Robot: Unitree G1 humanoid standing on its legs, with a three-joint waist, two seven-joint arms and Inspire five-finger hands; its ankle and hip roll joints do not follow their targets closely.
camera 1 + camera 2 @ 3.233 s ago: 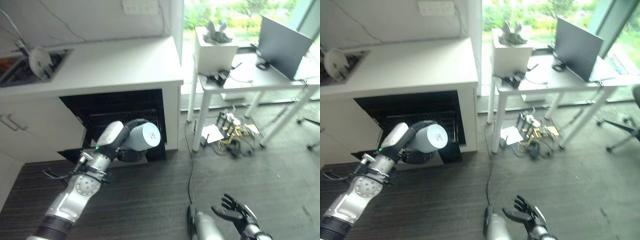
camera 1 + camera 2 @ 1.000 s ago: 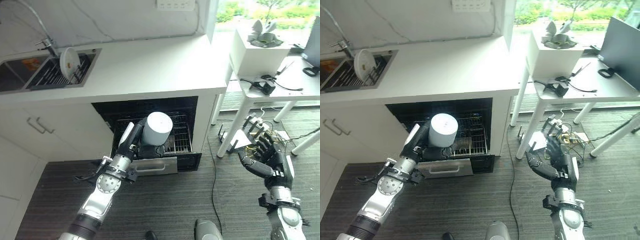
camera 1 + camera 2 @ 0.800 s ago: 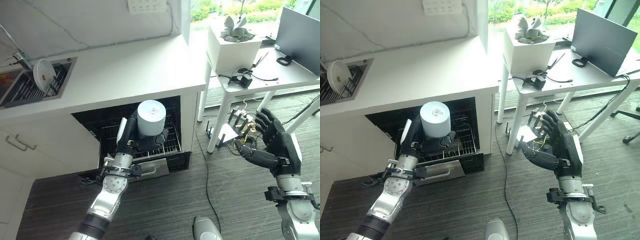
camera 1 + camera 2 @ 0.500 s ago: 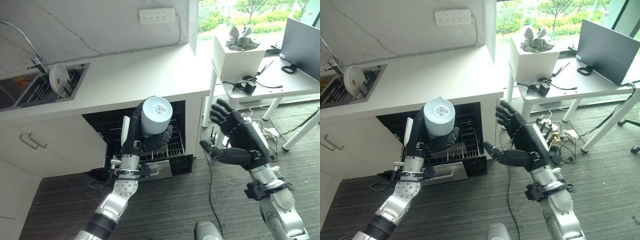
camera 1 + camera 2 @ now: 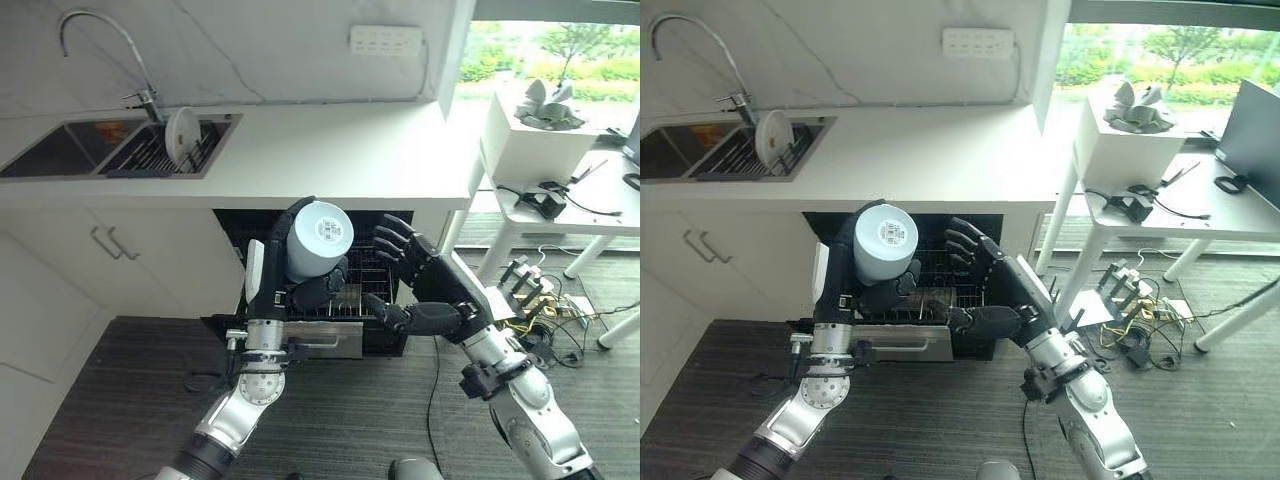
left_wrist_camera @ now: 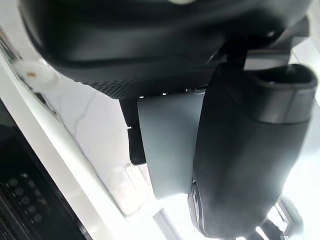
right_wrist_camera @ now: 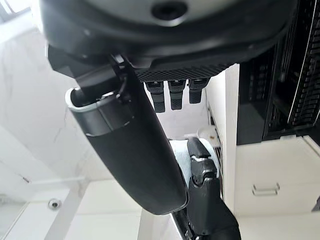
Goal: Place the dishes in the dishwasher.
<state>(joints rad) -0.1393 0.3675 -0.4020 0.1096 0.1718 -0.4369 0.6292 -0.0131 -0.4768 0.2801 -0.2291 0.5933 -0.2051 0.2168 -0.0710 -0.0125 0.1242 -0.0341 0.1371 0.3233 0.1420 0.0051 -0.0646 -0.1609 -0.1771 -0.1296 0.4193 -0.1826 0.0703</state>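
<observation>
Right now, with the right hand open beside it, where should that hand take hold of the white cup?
Probably on the cup's free right side wall, near its base end. The left hand is curled round its lower left side, while the base tilts up toward the camera. The right hand stands open just to the right, so come in sideways.

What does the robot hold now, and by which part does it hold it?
The left hand holds a white cup by its side wall, bottom facing the camera. The right hand is open, holding nothing.

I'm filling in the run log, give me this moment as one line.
left hand: shut on white cup | right hand: open, raised beside cup | dishwasher rack: pulled out | plate: in sink rack
</observation>
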